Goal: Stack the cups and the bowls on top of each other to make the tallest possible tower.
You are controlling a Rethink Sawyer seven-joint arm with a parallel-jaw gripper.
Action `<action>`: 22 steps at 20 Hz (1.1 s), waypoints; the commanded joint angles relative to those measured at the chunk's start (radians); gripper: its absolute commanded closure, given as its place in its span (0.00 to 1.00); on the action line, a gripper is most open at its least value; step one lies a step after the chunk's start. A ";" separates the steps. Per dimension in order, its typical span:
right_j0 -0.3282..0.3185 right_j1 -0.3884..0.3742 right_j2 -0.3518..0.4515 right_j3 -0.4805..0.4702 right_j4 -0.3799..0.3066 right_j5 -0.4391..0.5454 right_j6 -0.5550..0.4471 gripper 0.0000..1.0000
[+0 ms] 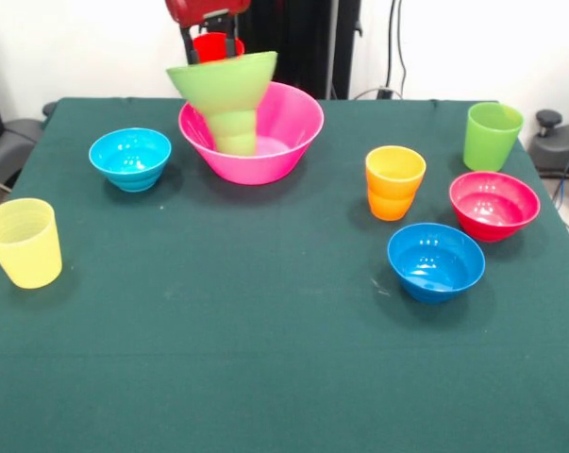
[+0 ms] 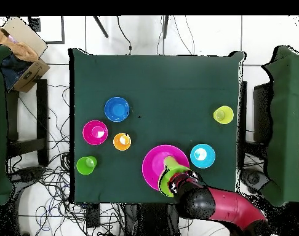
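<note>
The large pink bowl (image 1: 293,127) stands at the far middle of the table. A small green cup (image 1: 235,134) stands upright in it. The lime green bowl (image 1: 223,80) rests on that cup, tilted. My gripper (image 1: 214,42) comes down from the top edge, shut on the red cup (image 1: 218,45), which it holds at the lime bowl's far rim. In the overhead view the gripper (image 2: 179,182) covers the near side of the pink bowl (image 2: 153,161). The other cups and bowls stand loose on the table.
The light blue bowl (image 1: 130,158) is left of the tower and the pale yellow cup (image 1: 23,243) is at the left edge. At the right are the orange cup (image 1: 394,182), the taller lime green cup (image 1: 493,136), the magenta bowl (image 1: 493,205) and the darker blue bowl (image 1: 436,260).
</note>
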 commanded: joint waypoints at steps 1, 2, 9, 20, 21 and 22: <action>0.008 0.018 0.068 -0.003 -0.041 0.049 0.061 0.00; 0.005 0.014 0.073 0.001 -0.039 0.052 0.057 0.00; 0.000 -0.021 0.105 0.006 -0.010 0.095 0.043 0.00; 0.114 -0.040 0.086 -0.130 0.031 0.273 0.069 0.00; 0.133 -0.040 0.081 -0.157 0.034 0.303 0.074 0.00; 0.145 -0.039 0.085 -0.178 0.045 0.331 0.077 0.00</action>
